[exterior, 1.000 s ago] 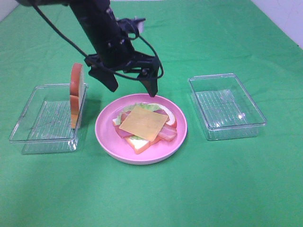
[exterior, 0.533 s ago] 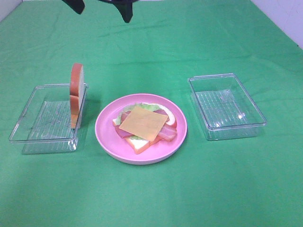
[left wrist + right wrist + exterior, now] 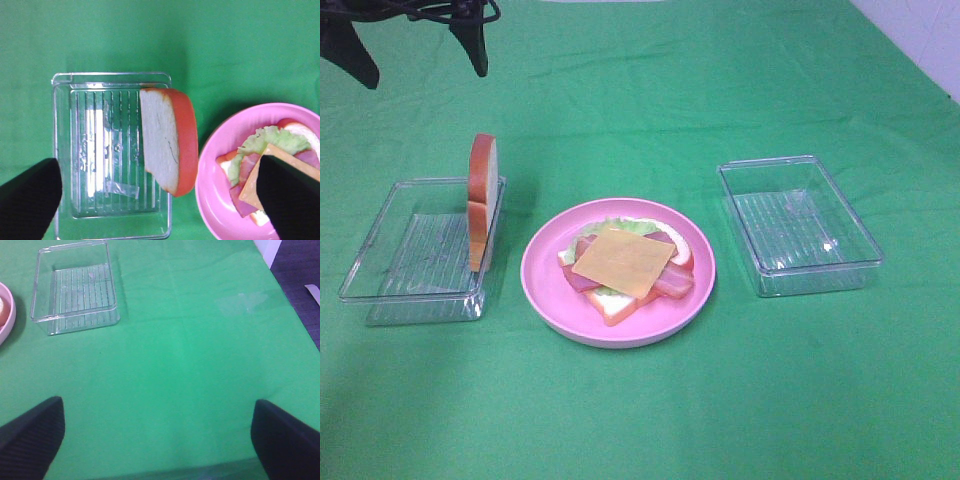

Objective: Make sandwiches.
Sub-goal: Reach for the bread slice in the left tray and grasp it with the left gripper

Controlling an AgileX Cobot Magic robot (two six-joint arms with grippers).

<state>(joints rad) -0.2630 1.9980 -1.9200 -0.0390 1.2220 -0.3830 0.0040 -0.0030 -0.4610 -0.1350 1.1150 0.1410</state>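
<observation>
On the round pink plate lies a stack: a bread slice at the bottom, lettuce, two bacon strips and a yellow cheese square on top. A second bread slice stands on edge against the right wall of the left clear tray. My left gripper is open and empty, high above the table behind that tray. Its wrist view looks down on the upright slice, between the open gripper's fingers. My right gripper is open and empty over bare cloth.
An empty clear tray stands right of the plate and also shows in the right wrist view. A green cloth covers the table. The plate's rim shows at the edge of the right wrist view. The table's right edge lies beyond.
My left gripper has risen from just above the plate and swung left to high behind the left tray, open and empty. The stack and the upright slice have not moved.
</observation>
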